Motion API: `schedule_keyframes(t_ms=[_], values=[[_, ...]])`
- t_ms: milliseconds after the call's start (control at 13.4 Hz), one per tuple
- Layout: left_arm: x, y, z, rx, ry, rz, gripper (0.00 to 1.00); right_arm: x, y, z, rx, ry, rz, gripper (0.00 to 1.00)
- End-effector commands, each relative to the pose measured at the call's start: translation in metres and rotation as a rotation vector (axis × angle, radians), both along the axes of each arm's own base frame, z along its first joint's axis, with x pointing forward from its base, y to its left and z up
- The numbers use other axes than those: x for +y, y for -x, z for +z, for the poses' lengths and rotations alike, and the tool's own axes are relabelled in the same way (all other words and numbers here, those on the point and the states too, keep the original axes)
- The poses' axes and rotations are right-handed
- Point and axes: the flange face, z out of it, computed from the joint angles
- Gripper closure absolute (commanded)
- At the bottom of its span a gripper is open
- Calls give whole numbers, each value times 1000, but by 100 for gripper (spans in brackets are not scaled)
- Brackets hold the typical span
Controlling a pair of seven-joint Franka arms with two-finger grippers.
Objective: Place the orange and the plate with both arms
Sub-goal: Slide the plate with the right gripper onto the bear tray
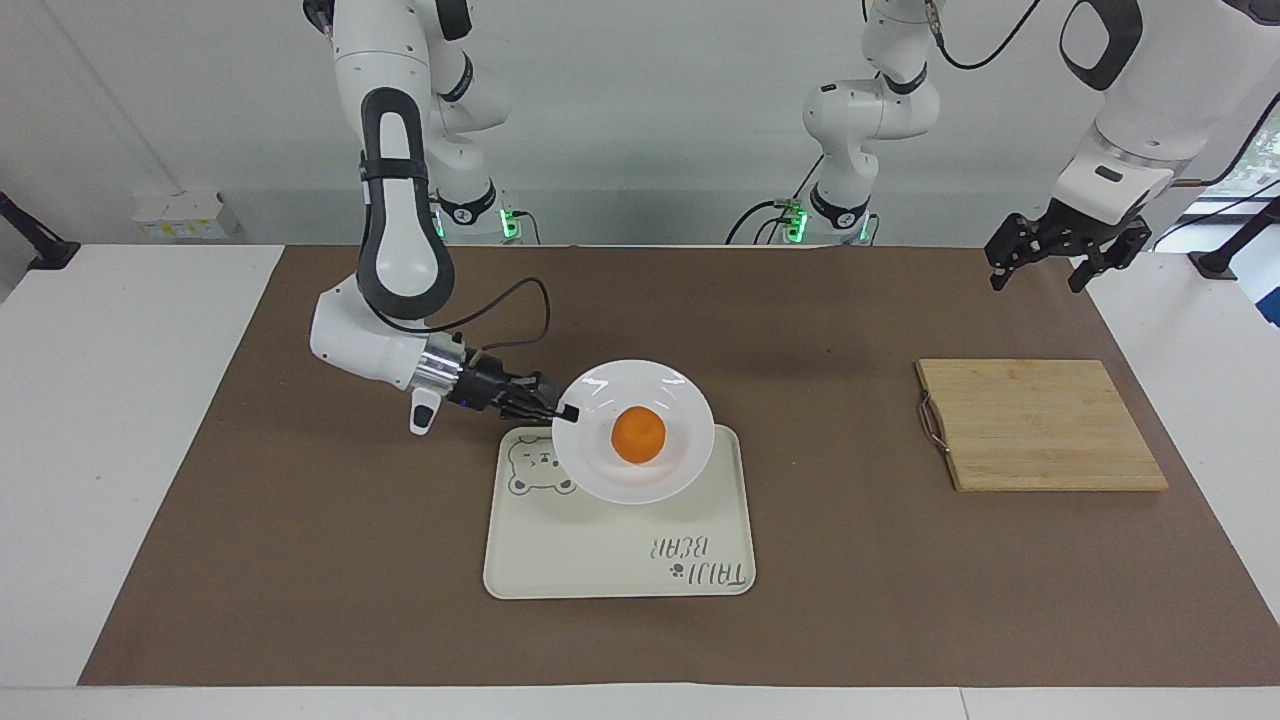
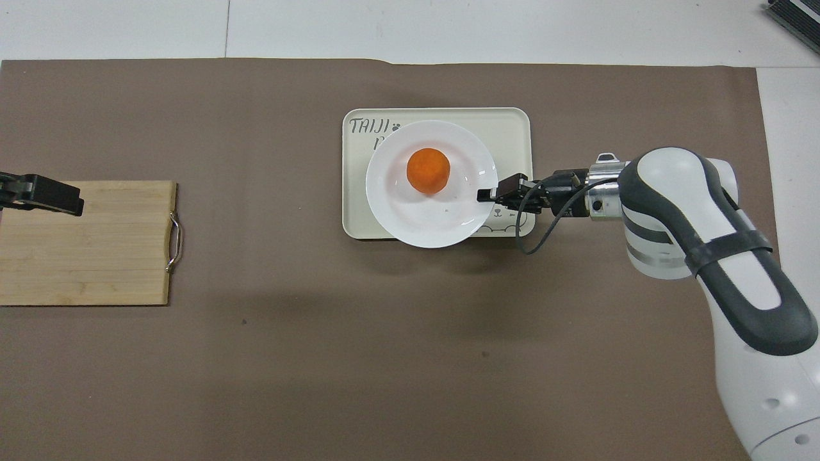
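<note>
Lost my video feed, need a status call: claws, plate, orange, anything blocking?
Right claw shut on plate rim, over the tray. Orange on plate. Left claw open, waiting above the cutting board. Nothing blocking.
</note>
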Motion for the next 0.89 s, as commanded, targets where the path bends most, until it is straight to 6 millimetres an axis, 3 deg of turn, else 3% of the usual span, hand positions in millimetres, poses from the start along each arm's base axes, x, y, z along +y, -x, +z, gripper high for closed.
schedule_keyframes(t_ms=[0, 224, 373, 522, 820], values=[[2, 3, 3, 1, 7, 1, 0, -12, -47, -28, 7, 1, -5, 100], [2, 3, 3, 1, 7, 1, 0, -8, -55, -46, 15, 10, -11, 100], [2, 3, 3, 1, 7, 1, 0, -2, -53, -47, 12, 16, 0, 100], [2, 3, 3, 1, 7, 1, 0, 9, -43, -58, 22, 23, 30, 100], [1, 3, 3, 1, 7, -1, 0, 4, -31, -73, 15, 31, 54, 100]])
